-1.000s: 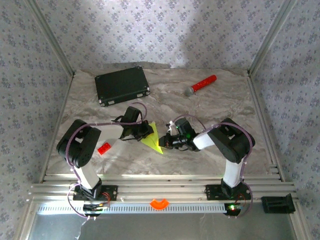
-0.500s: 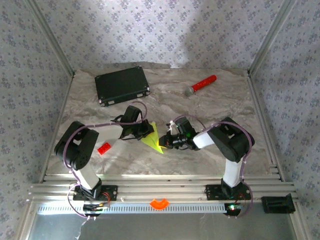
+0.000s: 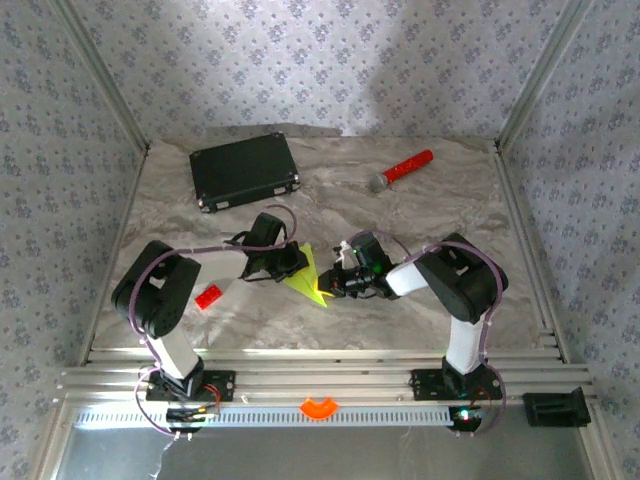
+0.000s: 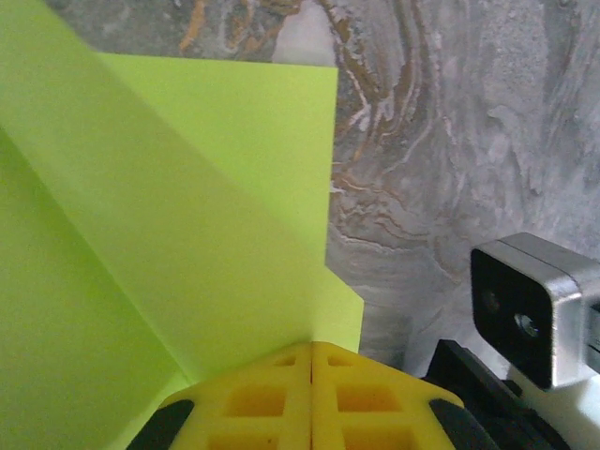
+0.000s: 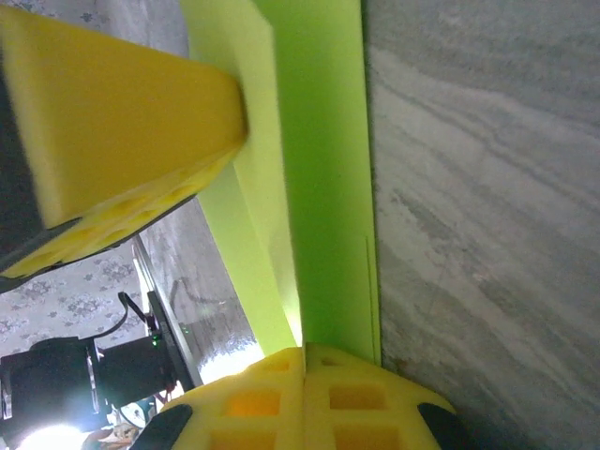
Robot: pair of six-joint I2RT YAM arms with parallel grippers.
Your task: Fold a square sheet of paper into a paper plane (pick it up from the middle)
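Overhead view of a marbled table (image 3: 440, 215) with two robot arms bent inward towards each other. The left arm folds at its elbow near the table's left side, and its forearm reaches right. The right arm's elbow is raised on the right, and its forearm reaches left. The left gripper (image 3: 291, 262) and right gripper (image 3: 331, 283) meet at a folded, pointed piece of lime-green paper (image 3: 308, 278) near the front centre. Each wrist view shows yellow fingers pressed together, pinching the paper's (image 4: 187, 234) edge, which rises creased from the grip (image 5: 319, 187). A small red block (image 3: 209, 296) lies left, with a black case (image 3: 245, 170) and red-handled microphone (image 3: 402, 168) well behind
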